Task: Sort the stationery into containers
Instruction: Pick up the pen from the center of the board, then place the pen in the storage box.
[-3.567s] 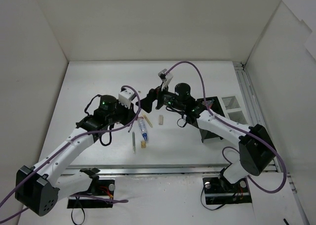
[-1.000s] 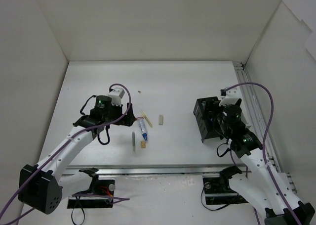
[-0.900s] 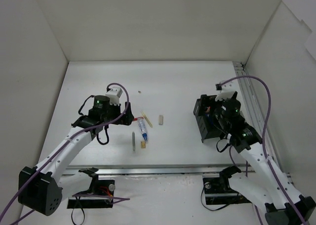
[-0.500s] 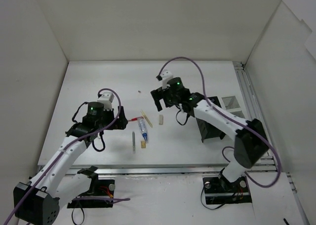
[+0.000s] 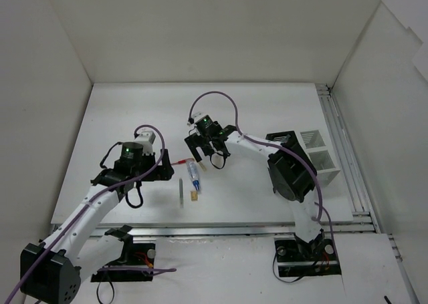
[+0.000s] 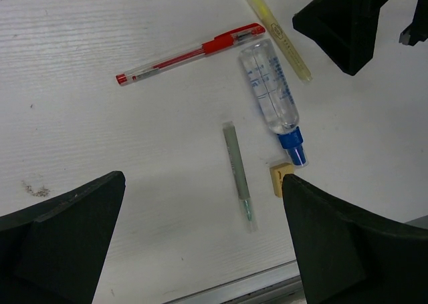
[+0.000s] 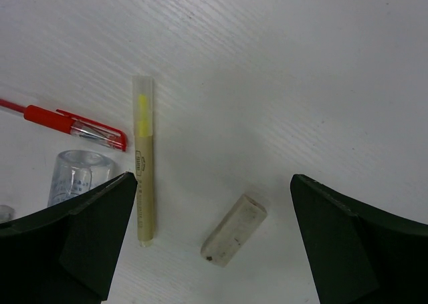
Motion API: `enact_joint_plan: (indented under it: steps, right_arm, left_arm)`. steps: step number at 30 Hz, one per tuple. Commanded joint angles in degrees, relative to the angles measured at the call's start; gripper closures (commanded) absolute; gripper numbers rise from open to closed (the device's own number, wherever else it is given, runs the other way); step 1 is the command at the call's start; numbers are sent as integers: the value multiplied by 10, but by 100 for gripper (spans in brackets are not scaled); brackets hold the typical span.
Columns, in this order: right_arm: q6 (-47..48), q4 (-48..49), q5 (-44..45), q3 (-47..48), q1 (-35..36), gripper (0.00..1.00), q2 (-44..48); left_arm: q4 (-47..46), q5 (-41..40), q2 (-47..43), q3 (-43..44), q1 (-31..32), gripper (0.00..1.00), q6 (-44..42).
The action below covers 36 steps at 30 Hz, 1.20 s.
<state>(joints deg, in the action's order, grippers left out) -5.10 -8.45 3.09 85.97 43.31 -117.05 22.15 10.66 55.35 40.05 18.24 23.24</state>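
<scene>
Top external alone shows white box [image 5: 315, 150].

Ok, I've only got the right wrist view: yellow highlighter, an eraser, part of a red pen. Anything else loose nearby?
Observer: Yes, a grey pen lies alone, beside the blue-capped tube.
Operator: Anything by the cap?
Observer: A small beige block sits right next to it.
Operator: Where's the white box?
Observer: The white slotted box stands at the right edge of the table.
</scene>
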Motion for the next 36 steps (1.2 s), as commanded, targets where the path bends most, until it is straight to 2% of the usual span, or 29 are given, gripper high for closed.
enact_joint_plan:
  steps: [1,6,9,10,12,19,23,25,29,30,32,36]
  right_arm:
    - [-12,-3,5,34,14,2,-8]
    - [-24,-3,-2,51,24,7,-58]
    - [-34,-3,5,60,26,22,-75]
    - [-36,-3,18,61,27,42,-77]
    - [-41,0,31,60,27,65,-75]
    - [-29,35,6,33,28,100,-45]
    - [-12,104,-14,-33,25,100,47]
    - [-8,175,-26,-69,19,100,93]
    - [2,312,-42,-213,-21,100,258]
    - [8,359,-36,-235,-32,100,287]
    - [37,394,-34,-285,-59,100,354]
    - [75,453,34,-352,-108,100,429]
  left_arm:
    - [-22,9,5,15,-6,0,5]
    - [-26,14,6,12,-6,0,2]
    - [-26,10,7,12,-6,0,-2]
    - [-26,10,8,13,-6,0,-1]
    - [-26,10,10,13,-6,0,-2]
    - [-27,14,15,13,-6,0,-1]
    - [-24,13,13,12,-6,0,4]
    - [-23,14,11,9,-6,0,7]
    - [-19,3,12,9,6,0,11]
    - [-18,2,12,10,6,0,13]
    - [-20,3,12,11,11,0,13]
    - [-23,8,22,13,16,0,7]
